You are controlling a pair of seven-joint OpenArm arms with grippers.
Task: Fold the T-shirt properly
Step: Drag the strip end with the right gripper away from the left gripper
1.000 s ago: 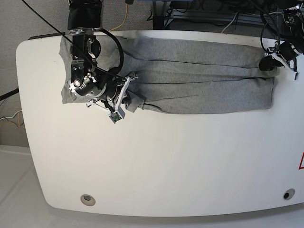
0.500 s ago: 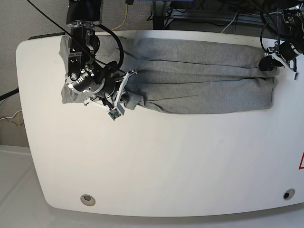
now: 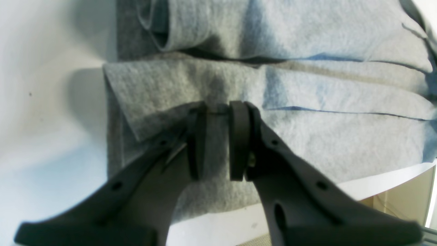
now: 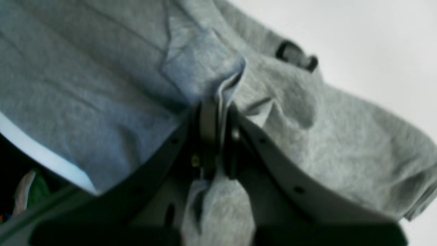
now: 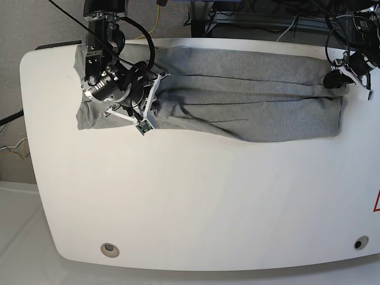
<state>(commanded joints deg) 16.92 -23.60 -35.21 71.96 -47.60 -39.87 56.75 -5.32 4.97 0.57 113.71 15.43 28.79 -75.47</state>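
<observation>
The heather-grey T-shirt [image 5: 249, 101] lies folded lengthwise in a long band across the far part of the white table [image 5: 208, 196], plain side up. My right gripper [image 5: 159, 83] is at the band's left part, shut on a raised fold of the T-shirt [image 4: 191, 68]; in the right wrist view its fingertips [image 4: 215, 106] pinch the cloth tightly. My left gripper [image 5: 337, 77] sits at the band's far right corner. In the left wrist view the left gripper [image 3: 218, 109] has grey T-shirt cloth [image 3: 307, 85] filling the narrow gap between its pads, beside a turned-over flap.
The table's far edge runs just behind the shirt, with cables and dark equipment [image 5: 249, 15] beyond it. The right arm's body [image 5: 107, 83] covers the shirt's left end. Two round holes [image 5: 109, 249] mark the front corners.
My right gripper has moved towards the far edge with the fold in it, drawing the shirt's near-left edge up and narrowing the band there. The left gripper has stayed put.
</observation>
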